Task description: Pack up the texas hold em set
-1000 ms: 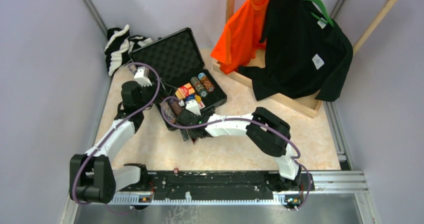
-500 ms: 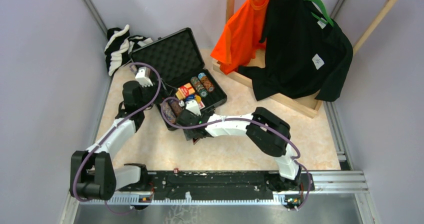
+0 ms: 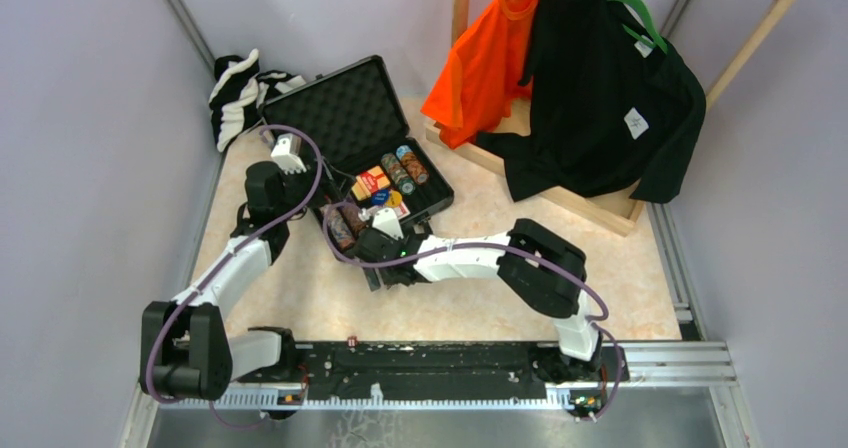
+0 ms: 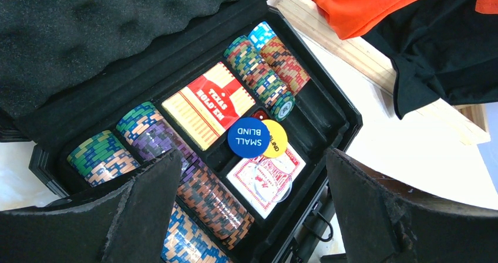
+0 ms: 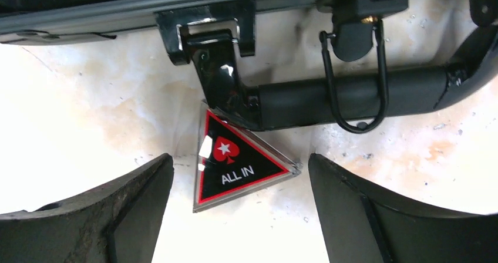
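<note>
A cream counter (image 3: pixel 620 268) lies between lilac walls (image 3: pixel 90 118), open at the near side. The black foam-lined briefcase (image 3: pixel 340 118) sits open far left. The black-red triangle (image 5: pixel 235 169) lies on the counter by the briefcase's handle, between the right gripper's (image 5: pixel 239 157) wide fingers. The left gripper's (image 4: pixel 252 154) fingers gape over the multicoloured poker chips (image 4: pixel 205 192).

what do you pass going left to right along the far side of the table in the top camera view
black-and-white striped cloth → open black hard briefcase with foam lining → orange shirt → black shirt on a green hanger
</note>
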`<state>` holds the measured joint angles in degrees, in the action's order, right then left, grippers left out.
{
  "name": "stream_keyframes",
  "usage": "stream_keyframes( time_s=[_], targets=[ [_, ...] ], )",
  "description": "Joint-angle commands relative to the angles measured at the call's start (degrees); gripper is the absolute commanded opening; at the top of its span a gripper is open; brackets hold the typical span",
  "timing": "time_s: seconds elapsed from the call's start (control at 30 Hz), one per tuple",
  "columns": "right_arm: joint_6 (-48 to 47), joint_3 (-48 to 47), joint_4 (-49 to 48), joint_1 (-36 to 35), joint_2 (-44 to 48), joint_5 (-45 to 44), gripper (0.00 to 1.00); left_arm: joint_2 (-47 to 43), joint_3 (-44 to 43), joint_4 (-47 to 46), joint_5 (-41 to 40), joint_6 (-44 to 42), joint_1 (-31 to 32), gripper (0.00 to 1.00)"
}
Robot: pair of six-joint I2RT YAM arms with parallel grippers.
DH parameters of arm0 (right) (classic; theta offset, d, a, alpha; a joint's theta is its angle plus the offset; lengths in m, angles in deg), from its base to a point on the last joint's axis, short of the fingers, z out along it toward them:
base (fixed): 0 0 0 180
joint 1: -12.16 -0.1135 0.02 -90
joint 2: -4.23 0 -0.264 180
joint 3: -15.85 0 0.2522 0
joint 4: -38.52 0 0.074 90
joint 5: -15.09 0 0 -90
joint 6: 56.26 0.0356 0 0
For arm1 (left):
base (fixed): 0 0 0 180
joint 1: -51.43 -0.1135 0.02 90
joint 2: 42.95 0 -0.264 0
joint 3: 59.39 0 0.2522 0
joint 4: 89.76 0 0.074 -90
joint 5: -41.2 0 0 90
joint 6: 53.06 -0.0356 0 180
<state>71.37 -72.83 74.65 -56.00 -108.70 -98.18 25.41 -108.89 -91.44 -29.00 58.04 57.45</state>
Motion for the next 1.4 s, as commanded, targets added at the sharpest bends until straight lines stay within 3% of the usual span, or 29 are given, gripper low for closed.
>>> stream_keyframes(
  time_s=[0.0, 0.17, 0.73, 0.97, 1.37],
  targets=[
    [2.09, 2.17, 2.30, -0.57, 2.80, -1.22, 0.85, -0.58, -0.74, -2.00, 1.13, -0.21, 0.17, 0.97],
    [1.97, 2.43, 2.09, -0.64, 3.33, -0.95, 0.85, -0.68, -0.67, -1.96, 1.19, -0.24, 0.13, 0.97],
    [2.74, 0.89, 2.66, -1.96, 2.13, -0.46, 0.64, -0.96, -0.40, -2.05, 1.07, -0.34, 0.13, 0.97],
    [0.25, 0.54, 2.84, -1.90, 1.12, -3.23, 0.77, -0.77, -0.53, -1.96, 0.91, -0.53, 0.15, 0.97],
    [-4.37, -0.36, 0.63, -1.54, 0.35, -3.36, 0.76, 0.01, -0.56, -2.24, 0.95, -0.77, 0.13, 0.97]
  ],
)
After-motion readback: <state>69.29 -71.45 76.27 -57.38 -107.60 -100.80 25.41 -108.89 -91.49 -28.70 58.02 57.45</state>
